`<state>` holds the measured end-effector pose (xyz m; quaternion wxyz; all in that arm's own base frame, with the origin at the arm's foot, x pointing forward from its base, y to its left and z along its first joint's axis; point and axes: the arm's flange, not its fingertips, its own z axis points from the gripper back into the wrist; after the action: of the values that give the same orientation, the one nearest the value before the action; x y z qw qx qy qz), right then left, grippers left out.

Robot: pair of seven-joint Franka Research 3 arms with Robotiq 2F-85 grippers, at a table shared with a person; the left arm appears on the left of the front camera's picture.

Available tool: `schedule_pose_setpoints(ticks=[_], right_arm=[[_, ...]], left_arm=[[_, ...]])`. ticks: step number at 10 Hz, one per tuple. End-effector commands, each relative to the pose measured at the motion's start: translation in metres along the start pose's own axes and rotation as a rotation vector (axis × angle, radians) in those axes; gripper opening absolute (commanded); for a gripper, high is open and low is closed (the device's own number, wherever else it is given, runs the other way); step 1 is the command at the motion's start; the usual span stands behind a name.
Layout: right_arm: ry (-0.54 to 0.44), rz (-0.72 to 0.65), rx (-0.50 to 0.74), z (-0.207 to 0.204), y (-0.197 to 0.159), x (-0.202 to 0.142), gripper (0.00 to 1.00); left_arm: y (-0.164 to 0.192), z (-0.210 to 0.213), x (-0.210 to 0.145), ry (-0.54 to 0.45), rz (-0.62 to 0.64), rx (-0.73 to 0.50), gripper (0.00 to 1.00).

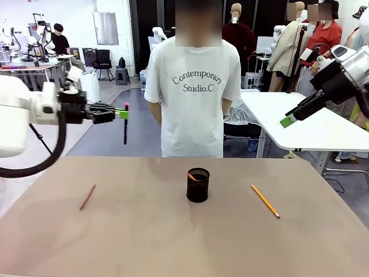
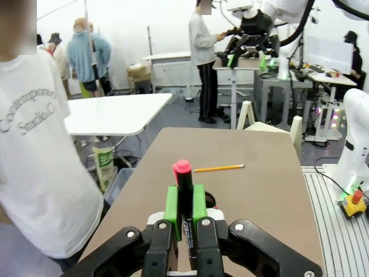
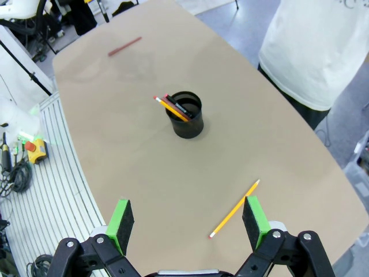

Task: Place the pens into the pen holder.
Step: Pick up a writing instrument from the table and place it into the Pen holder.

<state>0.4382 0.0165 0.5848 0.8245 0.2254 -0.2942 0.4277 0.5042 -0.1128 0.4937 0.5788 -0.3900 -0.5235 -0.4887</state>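
Note:
My left gripper [image 1: 120,113] hangs high above the table's left part, shut on a black pen with a red end [image 1: 125,127] that points straight down. In the left wrist view that pen [image 2: 183,180] stands between the green pads. The black mesh pen holder [image 1: 198,184] stands mid-table with three sticks leaning inside [image 3: 173,107]. A reddish-brown pencil [image 1: 87,197] lies at the left and an orange-yellow pencil [image 1: 265,201] at the right. My right gripper [image 1: 290,119] is raised at the far right, and my right gripper [image 3: 188,222] is open with nothing between its fingers.
A person in a white T-shirt [image 1: 192,92] stands at the far edge, arms behind the back. A white table [image 1: 300,124] stands behind on the right. Bare tabletop [image 1: 144,236] lies all round the holder.

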Motion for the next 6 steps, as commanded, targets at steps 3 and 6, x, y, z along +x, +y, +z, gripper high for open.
schedule_pose_setpoints(ticks=[3,6], right_arm=[[-0.011,0.003,0.006,0.001,0.000,0.001,1.00],[-0.011,0.003,0.006,0.001,0.000,0.001,1.00]], left_arm=[[0.035,-0.108,-0.019,-0.056,-0.114,-0.152,0.00],[0.045,-0.175,-0.030,-0.120,-0.140,-0.254,0.00]])
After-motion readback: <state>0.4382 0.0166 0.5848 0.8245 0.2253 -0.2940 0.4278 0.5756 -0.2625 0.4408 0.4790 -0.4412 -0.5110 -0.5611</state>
